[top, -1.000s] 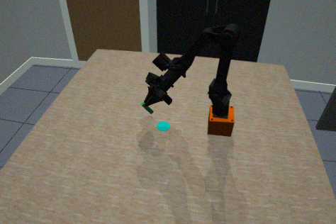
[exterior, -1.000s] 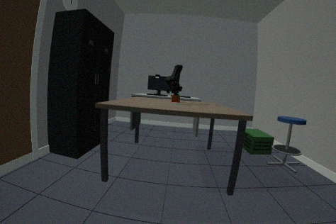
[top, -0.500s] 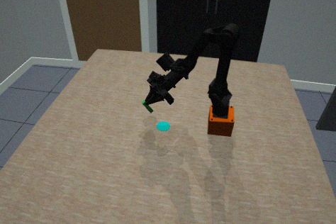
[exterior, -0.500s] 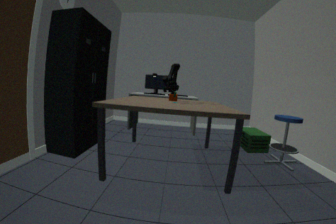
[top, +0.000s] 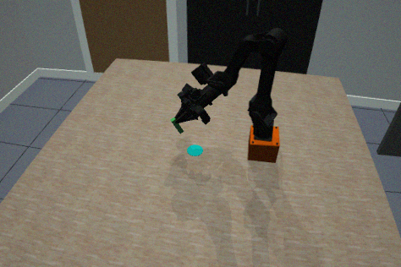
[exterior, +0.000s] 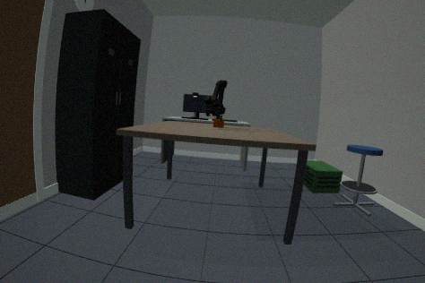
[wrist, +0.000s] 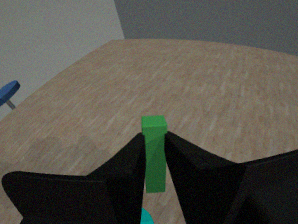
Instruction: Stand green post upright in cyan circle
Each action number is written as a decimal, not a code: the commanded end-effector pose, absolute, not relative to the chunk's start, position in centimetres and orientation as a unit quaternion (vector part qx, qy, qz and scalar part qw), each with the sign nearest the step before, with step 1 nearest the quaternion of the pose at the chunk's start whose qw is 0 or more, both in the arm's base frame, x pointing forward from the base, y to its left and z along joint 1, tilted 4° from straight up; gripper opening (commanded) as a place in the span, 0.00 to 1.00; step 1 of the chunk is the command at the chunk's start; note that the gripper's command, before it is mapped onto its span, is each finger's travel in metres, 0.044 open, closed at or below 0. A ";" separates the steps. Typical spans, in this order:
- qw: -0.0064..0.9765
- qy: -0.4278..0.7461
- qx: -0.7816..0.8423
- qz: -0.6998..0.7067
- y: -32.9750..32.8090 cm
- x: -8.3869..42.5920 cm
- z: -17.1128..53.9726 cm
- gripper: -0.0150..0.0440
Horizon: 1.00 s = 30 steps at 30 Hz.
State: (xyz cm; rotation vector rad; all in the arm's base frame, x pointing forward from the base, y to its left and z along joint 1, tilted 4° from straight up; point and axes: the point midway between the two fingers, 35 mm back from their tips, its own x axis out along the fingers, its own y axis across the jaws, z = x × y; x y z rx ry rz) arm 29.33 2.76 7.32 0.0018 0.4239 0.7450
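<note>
Post in claw, airborne above desk.
Claw [top: 179, 123] clamped on the green post [top: 177, 125], which is tilted and clear of the desk [top: 106, 186]; cyan circle [top: 195, 150] lies just to its right and nearer the camera, uncovered.

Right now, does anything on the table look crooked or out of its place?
Only the green post: it hangs tilted in the gripper, above the table and short of the cyan circle. Nothing looks damaged.
</note>
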 end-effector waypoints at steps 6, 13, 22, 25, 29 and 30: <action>0.912 0.181 0.008 0.368 2.6 28.7 7.5 0.29; 0.914 0.163 0.010 0.372 2.4 28.3 7.7 0.29; 0.915 0.139 0.010 0.378 2.3 27.6 8.0 0.29; 0.916 0.131 0.010 0.380 2.3 27.3 8.1 0.29; 0.916 0.121 0.010 0.382 2.2 27.0 8.2 0.29; 0.916 0.119 0.010 0.383 2.2 26.9 8.2 0.29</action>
